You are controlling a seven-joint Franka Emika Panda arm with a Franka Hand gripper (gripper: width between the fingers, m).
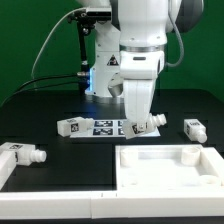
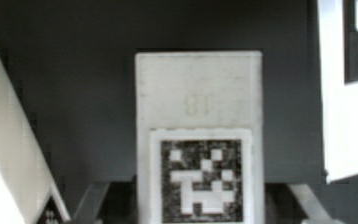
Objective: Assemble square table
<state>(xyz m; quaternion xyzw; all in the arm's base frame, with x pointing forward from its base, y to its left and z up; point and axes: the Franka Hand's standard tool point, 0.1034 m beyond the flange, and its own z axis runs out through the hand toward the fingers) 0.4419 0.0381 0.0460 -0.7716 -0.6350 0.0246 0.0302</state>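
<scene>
Item: leg (image 2: 199, 95), lying between the fingers of your gripper (image 1: 138, 121); they pinch it. Step, likely: leg pickup. Next: confirm grip, lift, and carry it to a corner socket of the square panel (image 1: 140, 152).

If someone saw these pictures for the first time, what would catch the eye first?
The white arm stands mid-scene, its gripper low over a white leg beside the marker board. In the wrist view this tagged leg takes up the middle of the frame. The square panel lies nearest the camera, at the exterior view's right.
</scene>
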